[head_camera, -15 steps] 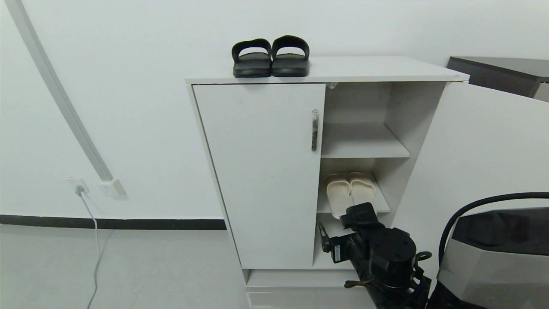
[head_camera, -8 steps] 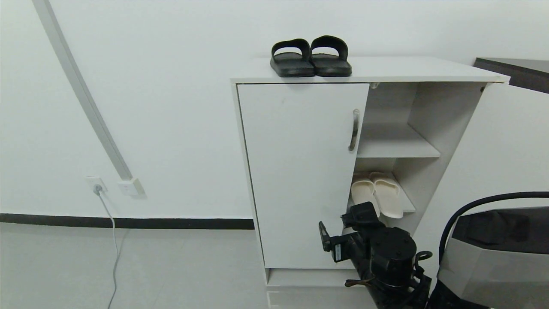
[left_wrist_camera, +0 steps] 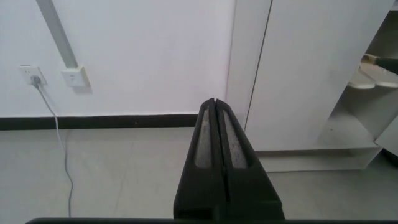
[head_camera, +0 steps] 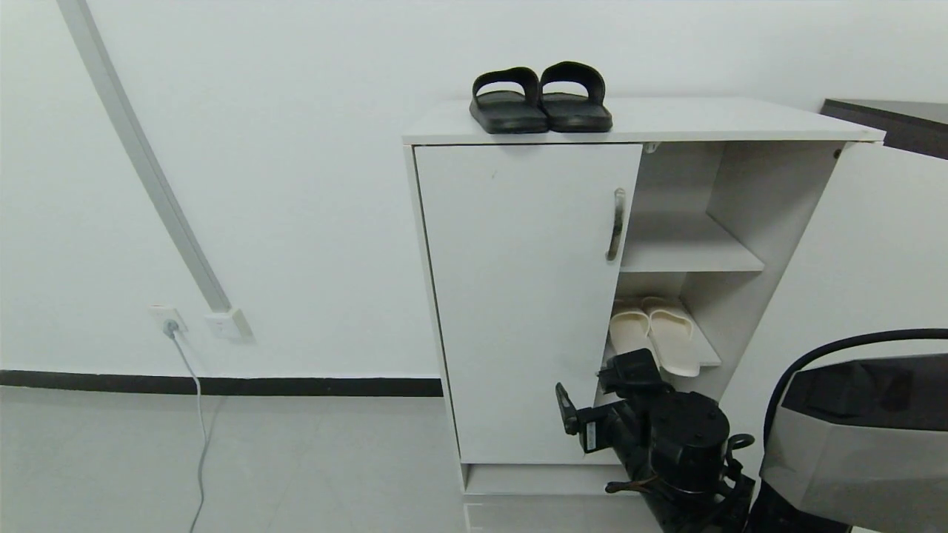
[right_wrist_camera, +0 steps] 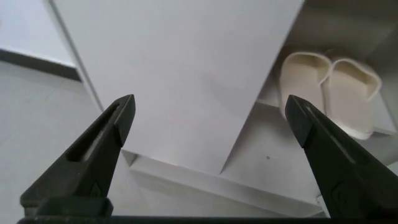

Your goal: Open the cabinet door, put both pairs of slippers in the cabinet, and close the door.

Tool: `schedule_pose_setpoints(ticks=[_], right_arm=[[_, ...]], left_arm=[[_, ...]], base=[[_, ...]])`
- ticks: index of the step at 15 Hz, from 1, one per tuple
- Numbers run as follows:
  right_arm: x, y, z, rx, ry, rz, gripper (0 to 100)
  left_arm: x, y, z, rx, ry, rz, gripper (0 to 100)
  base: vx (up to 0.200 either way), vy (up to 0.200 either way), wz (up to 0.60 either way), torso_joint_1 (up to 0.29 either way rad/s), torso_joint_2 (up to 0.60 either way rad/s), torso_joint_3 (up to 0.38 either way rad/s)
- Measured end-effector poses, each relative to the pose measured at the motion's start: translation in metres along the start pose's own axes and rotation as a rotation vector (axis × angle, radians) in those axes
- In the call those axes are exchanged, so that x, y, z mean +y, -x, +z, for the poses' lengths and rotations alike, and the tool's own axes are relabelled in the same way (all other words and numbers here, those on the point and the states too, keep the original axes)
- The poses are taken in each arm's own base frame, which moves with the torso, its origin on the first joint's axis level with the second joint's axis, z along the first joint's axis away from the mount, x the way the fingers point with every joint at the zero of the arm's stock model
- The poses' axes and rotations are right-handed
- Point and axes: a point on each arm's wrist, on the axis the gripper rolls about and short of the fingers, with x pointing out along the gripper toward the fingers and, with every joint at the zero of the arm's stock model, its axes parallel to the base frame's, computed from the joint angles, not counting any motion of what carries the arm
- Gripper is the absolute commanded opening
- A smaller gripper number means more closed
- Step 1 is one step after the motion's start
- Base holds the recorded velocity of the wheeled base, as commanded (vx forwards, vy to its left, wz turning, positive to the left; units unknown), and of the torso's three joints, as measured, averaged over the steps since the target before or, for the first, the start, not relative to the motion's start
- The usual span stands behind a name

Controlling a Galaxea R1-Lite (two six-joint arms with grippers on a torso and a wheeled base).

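The black slippers (head_camera: 541,100) sit at the front edge of the cabinet top (head_camera: 703,118), lengthwise front-to-back, well above your right gripper (right_wrist_camera: 210,102), fingers spread; the left gripper (left_wrist_camera: 215,106) has its fingers pressed together.

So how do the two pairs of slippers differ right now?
Colour: the black pair is dark, the cream pair pale.
Place: the black pair sits on top of the cabinet, out in the open; the cream pair is already inside it, on a shelf behind the open right door.
Task state: the black pair is not yet put away, the cream pair is.
Shared: each pair lies flat, its two slippers side by side.
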Motion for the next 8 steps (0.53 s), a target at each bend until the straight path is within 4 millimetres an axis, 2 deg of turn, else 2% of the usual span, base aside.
schedule_pose_setpoints(ticks=[6,8], right_arm=[[-0.0007,0.0014,-0.0083,0.027,0.023,0.003,100],[-0.0006,0.001,-0.0088,0.028,0.024,0.003,100]], left_arm=[[0.0,0.0,0.0,0.0,0.001,0.0,0],[0.0,0.0,-0.0001,0.0,0.0,0.0,0]], base=[[0.0,0.0,0.0,0.0,0.0,0.0],[0.0,0.0,0.0,0.037,-0.25,-0.222]])
